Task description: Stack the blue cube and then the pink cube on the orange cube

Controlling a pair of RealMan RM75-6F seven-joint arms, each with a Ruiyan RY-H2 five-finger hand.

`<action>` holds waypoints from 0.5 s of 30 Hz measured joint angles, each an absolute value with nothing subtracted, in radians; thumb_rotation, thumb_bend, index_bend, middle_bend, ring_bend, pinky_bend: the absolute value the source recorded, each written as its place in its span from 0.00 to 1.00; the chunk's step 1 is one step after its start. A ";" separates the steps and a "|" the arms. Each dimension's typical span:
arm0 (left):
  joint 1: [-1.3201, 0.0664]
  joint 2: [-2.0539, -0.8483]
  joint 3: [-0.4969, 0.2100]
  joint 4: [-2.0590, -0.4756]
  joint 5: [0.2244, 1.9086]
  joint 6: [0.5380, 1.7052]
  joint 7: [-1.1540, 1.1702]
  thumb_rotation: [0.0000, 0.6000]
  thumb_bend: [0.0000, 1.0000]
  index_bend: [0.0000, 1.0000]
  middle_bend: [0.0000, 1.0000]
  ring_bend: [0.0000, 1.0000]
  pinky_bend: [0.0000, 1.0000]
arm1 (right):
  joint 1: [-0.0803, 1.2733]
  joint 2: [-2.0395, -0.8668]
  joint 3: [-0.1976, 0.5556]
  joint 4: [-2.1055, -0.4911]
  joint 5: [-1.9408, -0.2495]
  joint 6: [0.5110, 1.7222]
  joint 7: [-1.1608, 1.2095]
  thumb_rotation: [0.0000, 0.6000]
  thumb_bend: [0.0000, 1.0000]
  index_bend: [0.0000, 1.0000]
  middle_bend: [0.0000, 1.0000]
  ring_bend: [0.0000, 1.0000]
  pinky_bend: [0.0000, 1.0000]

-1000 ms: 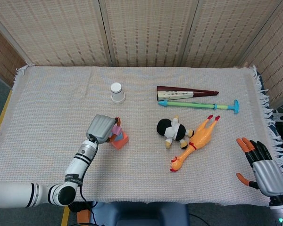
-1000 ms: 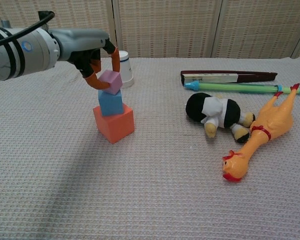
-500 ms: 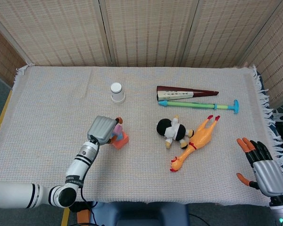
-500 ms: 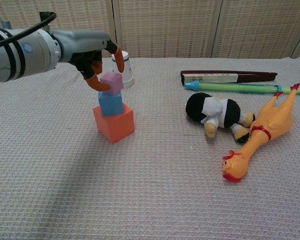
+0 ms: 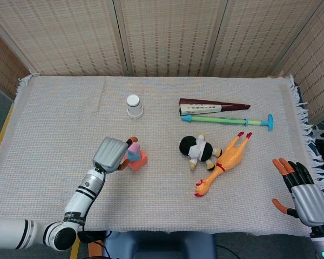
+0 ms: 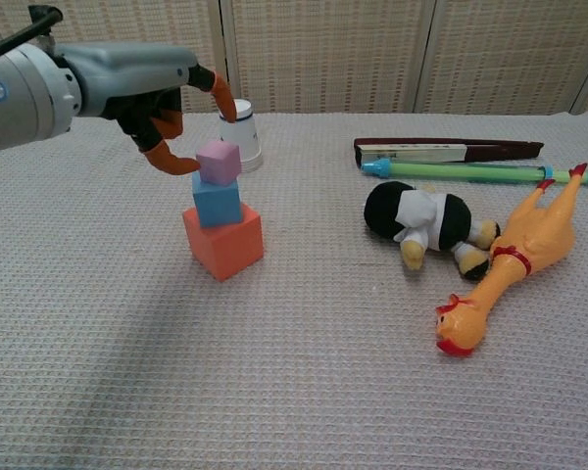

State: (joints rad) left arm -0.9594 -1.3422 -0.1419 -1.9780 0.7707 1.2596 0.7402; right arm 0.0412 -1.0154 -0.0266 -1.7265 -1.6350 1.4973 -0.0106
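Note:
In the chest view a three-cube stack stands left of centre. The orange cube (image 6: 223,245) is at the bottom, the blue cube (image 6: 217,200) sits on it, and the pink cube (image 6: 219,162) is on top, slightly turned. My left hand (image 6: 162,103) hovers just left of the pink cube with its fingers spread and holds nothing; one orange fingertip (image 6: 184,167) lies close beside the cube. From the head view the left hand (image 5: 110,154) partly hides the stack, with the pink cube (image 5: 134,148) and the orange cube (image 5: 140,161) showing. My right hand (image 5: 304,195) lies open at the front right edge.
A white paper cup (image 6: 243,138) stands behind the stack. A black-and-white plush toy (image 6: 423,223) and a rubber chicken (image 6: 514,262) lie to the right. Beyond them lie a dark red folded fan (image 6: 449,150) and a green stick (image 6: 470,171). Woven screens close the back.
My left hand has let go of the pink cube and drawn back to the left with its fingers spread wider. The pink cube stays on the blue cube. The right hand barely moved.

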 measured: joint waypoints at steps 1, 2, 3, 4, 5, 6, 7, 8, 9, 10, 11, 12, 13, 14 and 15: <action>-0.937 -1.332 -0.126 -1.988 0.805 1.275 0.722 1.00 0.32 0.18 0.94 0.95 1.00 | 0.039 -1.014 -0.026 -1.726 -1.635 1.502 -0.009 1.00 0.12 0.00 0.00 0.00 0.00; -0.913 -1.322 -0.108 -1.995 0.844 1.292 0.700 1.00 0.32 0.16 0.80 0.83 0.97 | 0.037 -1.013 -0.026 -1.726 -1.635 1.505 -0.009 1.00 0.12 0.00 0.00 0.00 0.00; -0.866 -1.305 -0.072 -2.003 0.917 1.324 0.654 1.00 0.32 0.14 0.63 0.67 0.90 | 0.035 -1.012 -0.026 -1.727 -1.635 1.507 -0.011 1.00 0.12 0.00 0.00 0.00 0.00; -0.846 -1.298 -0.056 -2.004 0.950 1.337 0.633 1.00 0.32 0.12 0.51 0.55 0.81 | 0.034 -1.013 -0.026 -1.727 -1.636 1.508 -0.015 1.00 0.12 0.00 0.00 0.00 0.00; -0.814 -1.288 -0.031 -2.004 1.001 1.358 0.596 1.00 0.32 0.11 0.33 0.36 0.62 | 0.034 -1.014 -0.026 -1.727 -1.636 1.509 -0.019 1.00 0.12 0.00 0.00 0.00 0.00; -0.767 -1.276 0.006 -1.998 1.073 1.390 0.540 1.00 0.32 0.10 0.24 0.25 0.49 | 0.033 -1.015 -0.027 -1.727 -1.637 1.509 -0.024 1.00 0.12 0.00 0.00 0.00 0.00; -0.729 -1.269 0.034 -1.989 1.130 1.418 0.492 1.00 0.32 0.09 0.17 0.16 0.38 | 0.033 -1.017 -0.028 -1.728 -1.638 1.509 -0.031 1.00 0.12 0.00 0.00 0.00 0.00; -0.688 -1.264 0.061 -1.974 1.189 1.451 0.441 1.00 0.32 0.09 0.11 0.08 0.29 | 0.032 -1.018 -0.028 -1.728 -1.641 1.509 -0.036 1.00 0.12 0.00 0.00 0.00 0.00; -0.628 -1.261 0.095 -1.943 1.266 1.503 0.368 1.00 0.32 0.08 0.07 0.03 0.23 | 0.032 -1.020 -0.029 -1.728 -1.643 1.508 -0.041 1.00 0.12 0.00 0.00 0.00 0.00; -0.582 -1.262 0.117 -1.911 1.319 1.548 0.313 1.00 0.32 0.08 0.05 0.00 0.20 | 0.032 -1.023 -0.030 -1.728 -1.646 1.509 -0.047 1.00 0.12 0.00 0.00 0.00 0.00; -0.537 -1.265 0.135 -1.873 1.366 1.597 0.260 1.00 0.32 0.08 0.04 0.00 0.19 | 0.031 -1.025 -0.031 -1.728 -1.648 1.509 -0.051 1.00 0.12 0.00 0.00 0.00 0.00; -0.481 -1.273 0.154 -1.814 1.415 1.663 0.191 1.00 0.32 0.09 0.04 0.00 0.18 | 0.030 -1.028 -0.032 -1.728 -1.649 1.510 -0.056 1.00 0.12 0.00 0.00 0.00 0.00; -0.439 -1.281 0.166 -1.766 1.442 1.710 0.143 1.00 0.33 0.08 0.02 0.00 0.16 | 0.029 -1.031 -0.032 -1.728 -1.651 1.511 -0.064 1.00 0.12 0.00 0.00 0.00 0.00; -0.396 -1.288 0.177 -1.716 1.461 1.754 0.101 1.00 0.33 0.08 0.01 0.00 0.14 | 0.029 -1.033 -0.033 -1.728 -1.653 1.512 -0.071 1.00 0.12 0.00 0.00 0.00 0.00; -0.339 -1.295 0.193 -1.653 1.478 1.799 0.057 1.00 0.33 0.07 0.00 0.00 0.13 | 0.028 -1.037 -0.033 -1.727 -1.657 1.514 -0.077 1.00 0.12 0.00 0.00 0.00 0.00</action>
State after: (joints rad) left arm -0.3392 -1.2953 0.1928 -1.6528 1.4779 1.7992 0.0565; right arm 0.0283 -1.0370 -0.0332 -1.7275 -1.6569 1.5135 -0.0768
